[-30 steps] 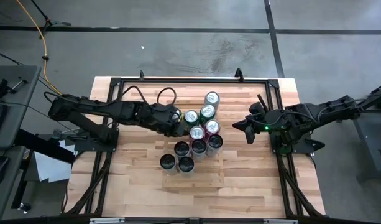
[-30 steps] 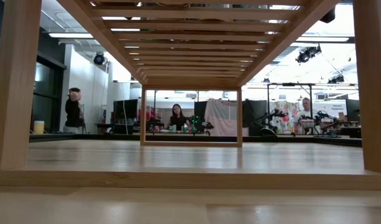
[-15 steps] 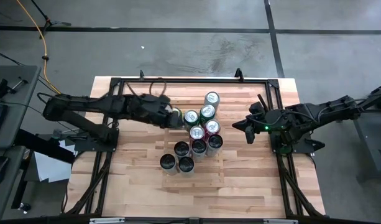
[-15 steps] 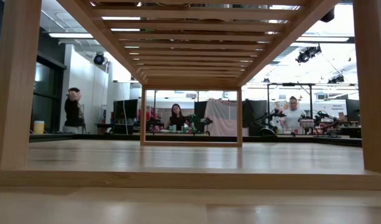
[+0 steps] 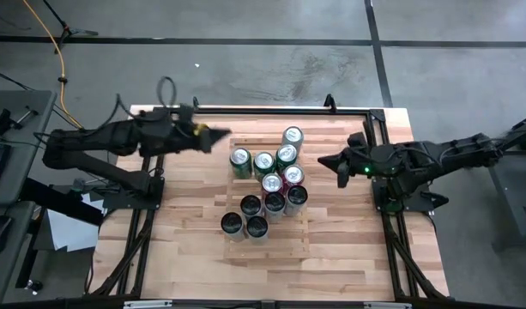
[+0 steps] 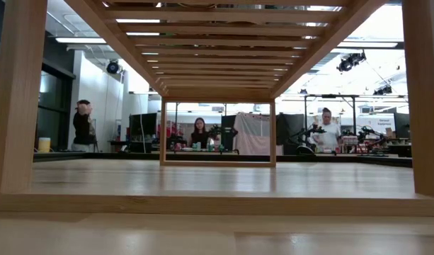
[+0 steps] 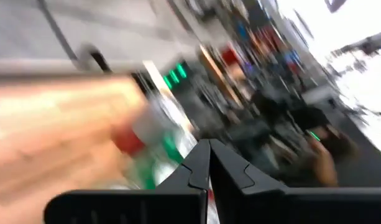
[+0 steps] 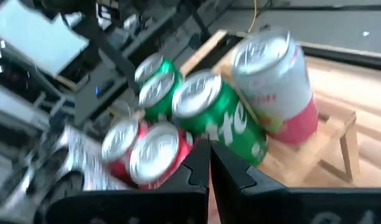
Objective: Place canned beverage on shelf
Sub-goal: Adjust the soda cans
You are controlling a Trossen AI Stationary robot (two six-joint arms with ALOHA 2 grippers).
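Left gripper [image 5: 218, 134] withdrew; green can [image 5: 240, 162] stands upright on shelf [image 5: 331, 137].

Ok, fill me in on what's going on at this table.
Two robot arms are stocking canned drinks on a slatted wooden shelf. A cluster of cans stands upright near its middle. The left hand is shut and empty, hanging off to the left of a green can at the cluster's edge. The right hand, also shut and holding nothing, waits to the right of the cans.
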